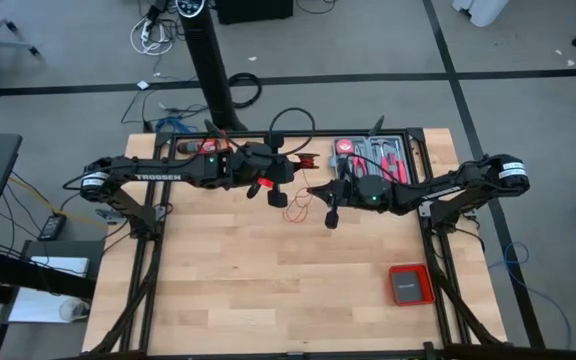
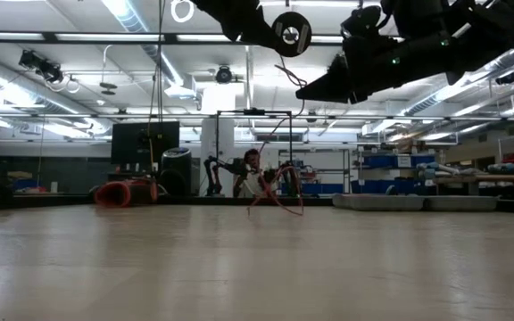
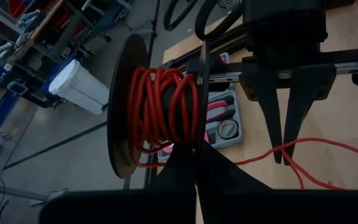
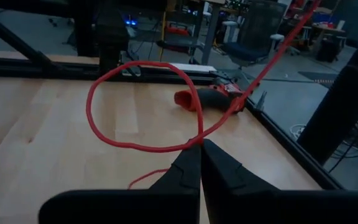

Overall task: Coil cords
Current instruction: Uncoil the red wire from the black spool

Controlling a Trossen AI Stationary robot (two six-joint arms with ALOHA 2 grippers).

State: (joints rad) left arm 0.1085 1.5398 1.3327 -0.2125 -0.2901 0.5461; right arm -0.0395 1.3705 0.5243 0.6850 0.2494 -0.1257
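A black spool wound with red cord is held up in the air by my left gripper, which is shut on it; it shows high in the low view. My left gripper is over the table's far middle. The free red cord runs from the spool down to a loop above the table. My right gripper is shut on this cord just right of the left one. It also shows in the left wrist view. My left gripper pinches the rim of one of the spool's flanges between its two fingers. The spool is lifted clear of the table, its axis lying about level. My right gripper pinches the red cord between its fingertips, where the loop crosses itself. The fingers slant down toward the table. The loop hangs slack beyond them, and one strand rises toward the spool.
An open tool case with red-handled tools lies at the table's far right. A red-handled tool lies near the far edge. A small red box sits at the near right. Bare wood fills the near half.
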